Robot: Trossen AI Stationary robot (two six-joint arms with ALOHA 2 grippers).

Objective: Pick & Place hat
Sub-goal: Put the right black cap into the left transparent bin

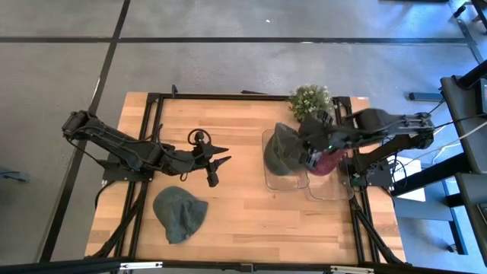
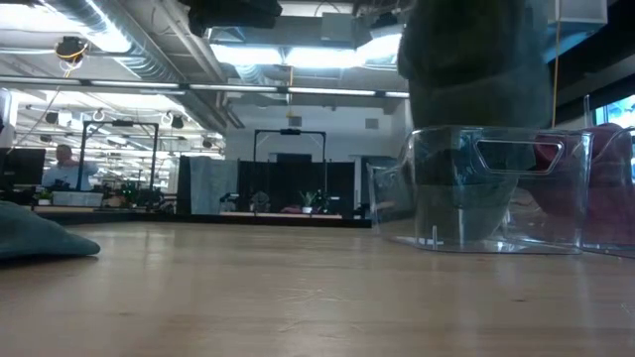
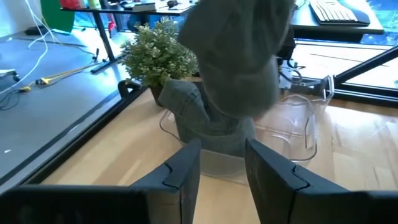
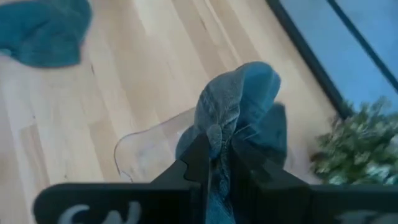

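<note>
The right gripper (image 4: 216,163) pinched a soft grey-green cloth hat (image 1: 283,148), which hung below it over a clear plastic bin (image 1: 283,181). The left gripper (image 3: 222,169) waited well away from it, fingers apart. A second grey-green hat (image 1: 179,214) lay flat near the left gripper.

Grey-green hats (image 1: 282,148) (image 1: 179,213) (maroon cloth (image 1: 329,161) beside)

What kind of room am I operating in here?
Probably an open-plan lab or workshop office: exposed ceiling ducts with strip lights, desks with a person seated at one, and a keyboard on a neighbouring desk beside the wooden table.
</note>
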